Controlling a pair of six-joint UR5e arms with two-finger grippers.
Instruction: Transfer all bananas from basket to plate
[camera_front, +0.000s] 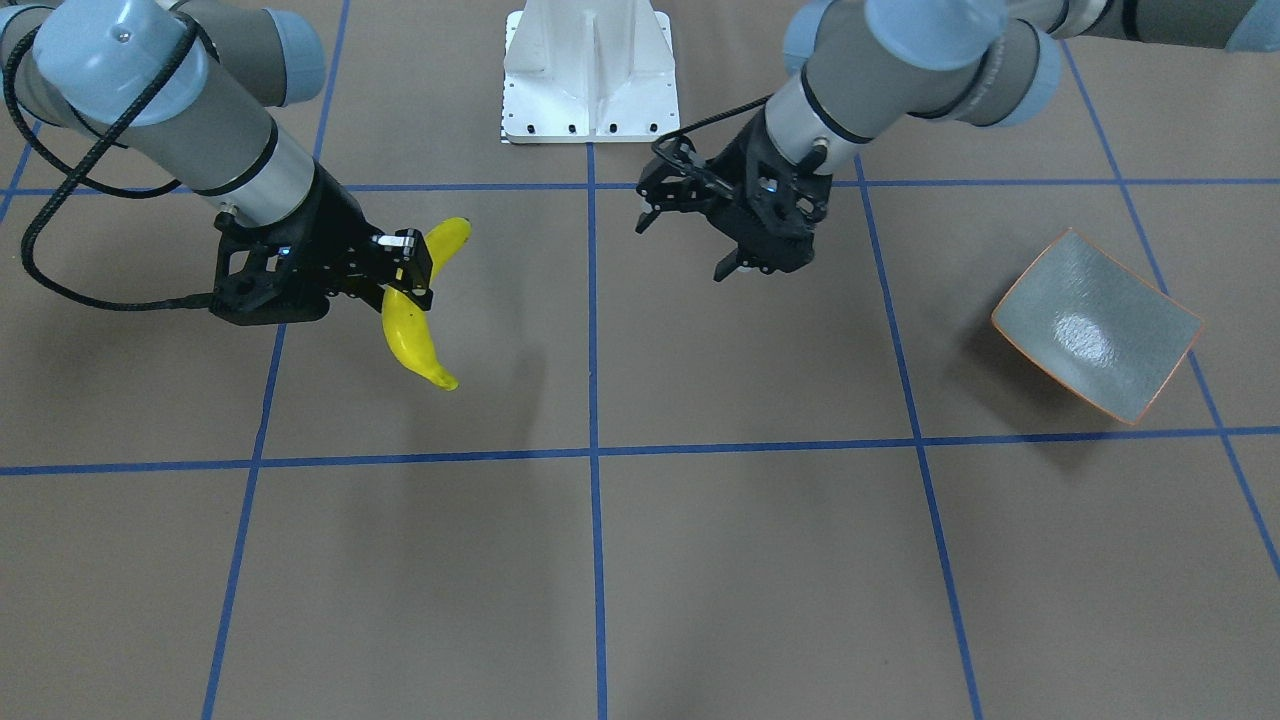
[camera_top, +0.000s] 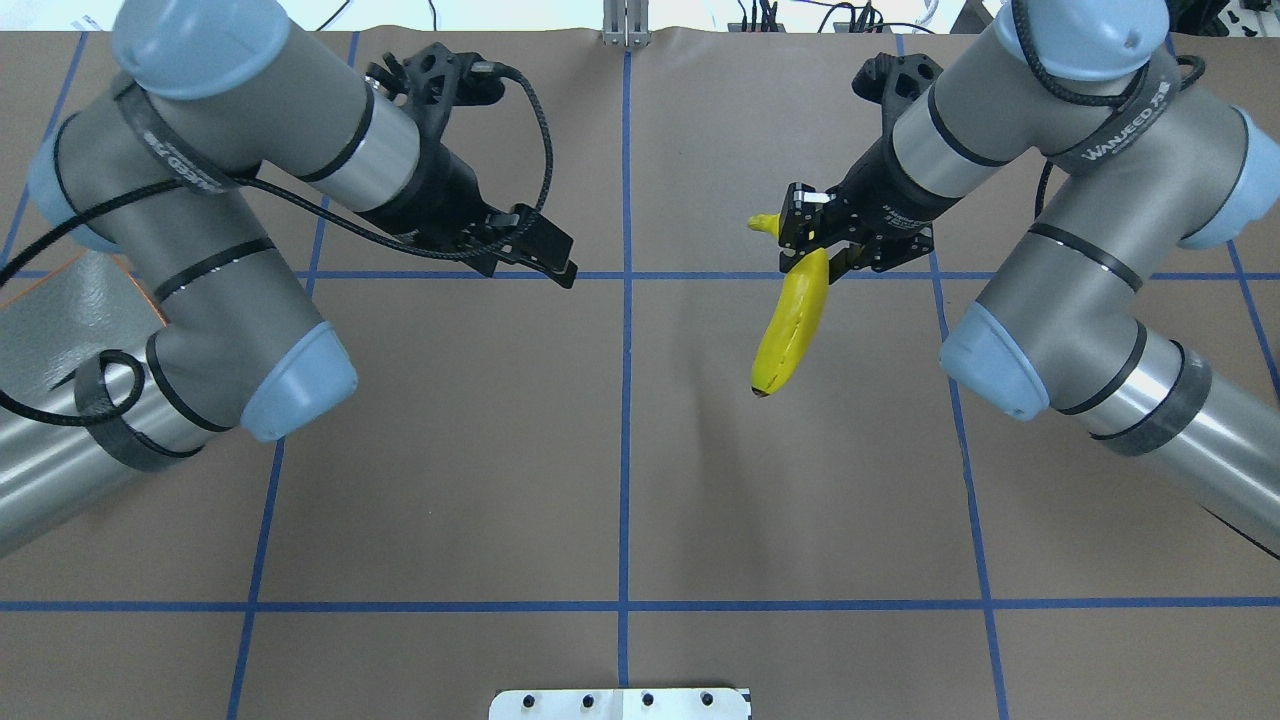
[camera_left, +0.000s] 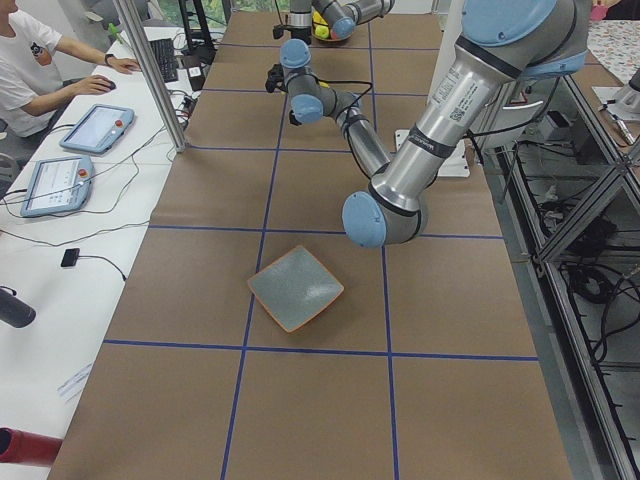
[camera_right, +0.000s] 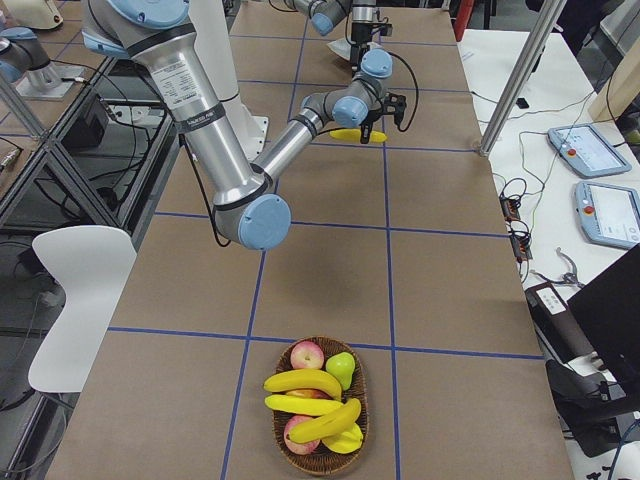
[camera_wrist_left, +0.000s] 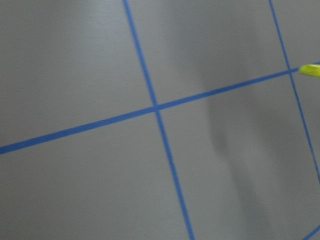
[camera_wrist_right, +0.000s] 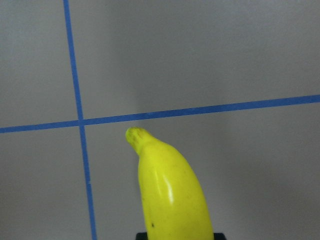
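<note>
- Overhead exterior view shows one banana (camera_top: 789, 325) held in the air above the table (camera_top: 450, 450). The right gripper (camera_top: 815, 245) has its jaws closed on it, with the short stem end on one side of the fingers and the long part with the dark tip on the other.
- Right wrist view shows this same banana in the lower middle, with one end just below a blue tape line (camera_wrist_right: 200, 111).
- Three other bananas (camera_right: 305, 383) lie in the basket (camera_right: 315, 468) together with apples (camera_right: 307, 354), at the table's end on the robot's right and close to the edge.
- The plate (camera_front: 1095, 325) sits on the robot's left side, well apart from the held banana, and one corner comes near a tape line.
- The left gripper (camera_front: 685, 245) hangs between the banana and the plate, with fingers spread wide and nothing in them.
- A strap (camera_top: 1120, 130) on the right arm has white letters that seem to read "WANJEED". The writing on the left arm strap (camera_top: 165, 140) is too small to read.
- Wide brown table surface lies before both grippers, and a white base plate (camera_front: 590, 70) stands at the robot's edge.
</note>
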